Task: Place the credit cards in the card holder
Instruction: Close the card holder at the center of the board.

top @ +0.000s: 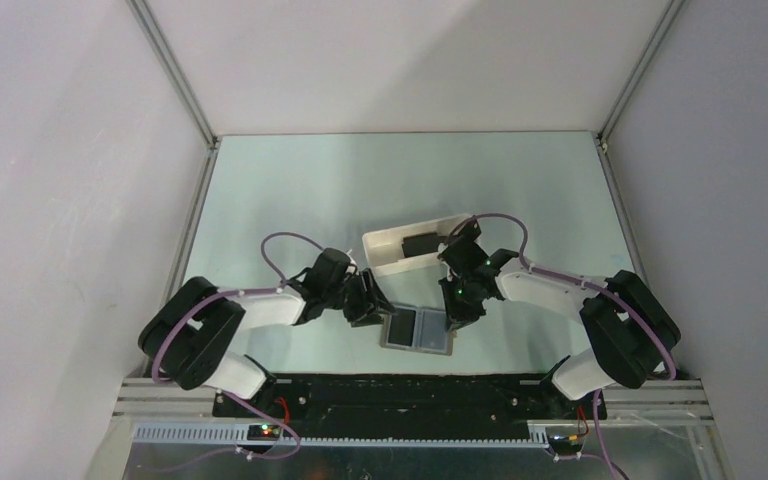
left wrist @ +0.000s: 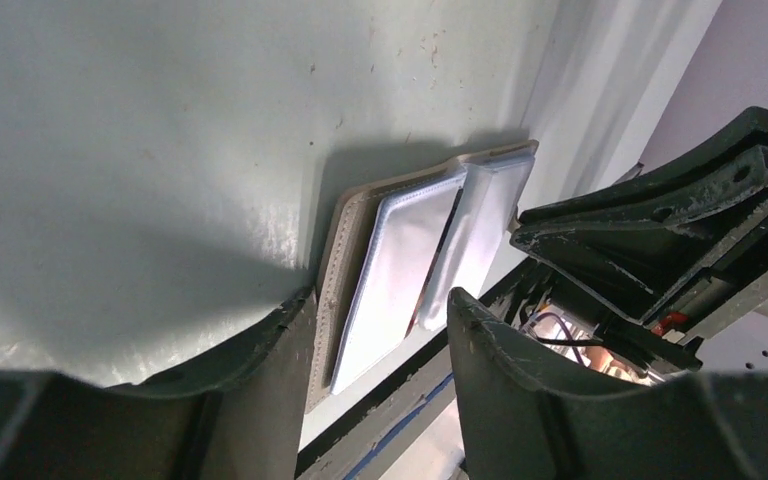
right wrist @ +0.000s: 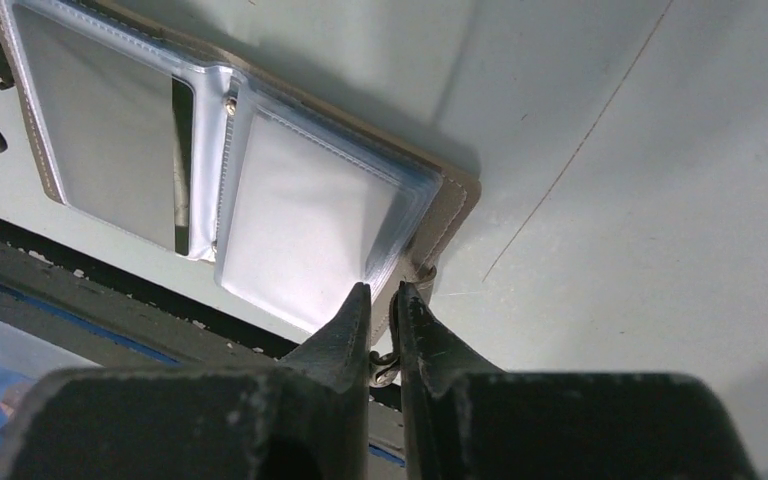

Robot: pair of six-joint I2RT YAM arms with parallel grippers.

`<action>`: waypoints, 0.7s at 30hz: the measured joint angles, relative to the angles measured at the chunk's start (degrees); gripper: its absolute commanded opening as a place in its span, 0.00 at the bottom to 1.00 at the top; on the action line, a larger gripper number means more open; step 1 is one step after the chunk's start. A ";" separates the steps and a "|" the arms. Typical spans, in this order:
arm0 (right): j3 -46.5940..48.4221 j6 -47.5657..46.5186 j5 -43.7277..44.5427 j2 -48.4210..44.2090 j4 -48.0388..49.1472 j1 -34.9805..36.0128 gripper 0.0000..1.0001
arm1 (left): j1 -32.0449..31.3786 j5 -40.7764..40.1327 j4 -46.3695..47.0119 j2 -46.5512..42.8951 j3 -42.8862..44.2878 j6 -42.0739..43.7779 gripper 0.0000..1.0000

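The card holder (top: pixel 417 330) lies open on the table near the front edge, its clear light pockets facing up. It also shows in the left wrist view (left wrist: pixel 400 260) and the right wrist view (right wrist: pixel 300 210). My right gripper (top: pixel 455 317) (right wrist: pixel 380 290) is shut on the holder's right edge, by its small metal ring. My left gripper (top: pixel 368 308) (left wrist: pixel 380 300) is open and empty just off the holder's left edge, with the holder seen between its fingers. A dark credit card (top: pixel 420 243) lies in the white tray. Another dark card is visible in the holder's left pocket.
The long white tray (top: pixel 390 258) stands just behind the grippers at the table's middle. The black base rail (top: pixel 410 385) runs close in front of the holder. Grey walls enclose the table on the left, right and back.
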 measured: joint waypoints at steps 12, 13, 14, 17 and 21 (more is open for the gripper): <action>-0.44 -0.04 -2.12 0.00 1.55 -0.44 0.00 | -1.95 2.86 1.40 -3.37 1.20 -0.13 0.53; -0.59 -0.04 -2.49 0.00 1.81 -0.66 0.00 | -2.45 3.28 1.99 -2.89 1.60 -0.46 0.53; -0.81 0.13 -3.08 0.00 2.23 -0.94 0.00 | -3.15 3.80 2.89 -2.23 2.10 -0.92 0.53; -1.01 0.50 -4.79 0.00 3.91 -1.44 0.00 | -5.88 5.33 4.81 -0.42 3.78 -2.19 0.53; -1.75 0.76 -6.62 -0.85 5.97 -2.54 0.00 | -8.70 6.47 7.54 2.60 6.75 -4.04 0.53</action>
